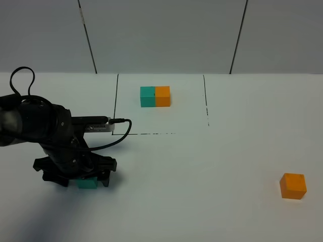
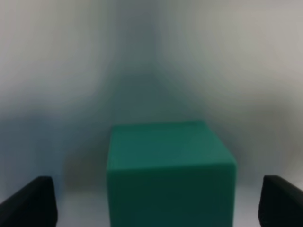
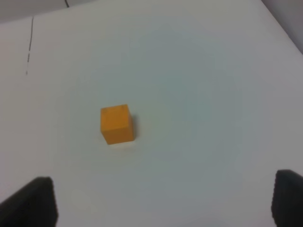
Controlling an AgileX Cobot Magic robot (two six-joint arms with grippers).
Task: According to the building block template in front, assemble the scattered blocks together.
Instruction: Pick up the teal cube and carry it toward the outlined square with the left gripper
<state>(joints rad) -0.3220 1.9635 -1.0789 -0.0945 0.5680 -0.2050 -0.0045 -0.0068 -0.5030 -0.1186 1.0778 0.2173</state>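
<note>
Two loose cubes lie toward the near edge of the table [image 1: 202, 166]. L side: left gripper [image 1: 87, 176] straddles teal cube [image 2: 170, 175], jaws spread w/ gaps on both sides, not yet clenched. R side: orange cube [image 1: 293, 185] sits alone, well apart; right gripper [image 3: 158, 203] looks down on it from a distance, spread wide, holding nothing. Step in hand, prob.: first pick. Next move calls for closing squarely on the teal faces, lifting, then seating it against orange w/ teal on the left, as per template [image 1: 155, 96] further back. No bins in view; only a drawn outline [image 1: 117, 101] encloses the template.
</note>
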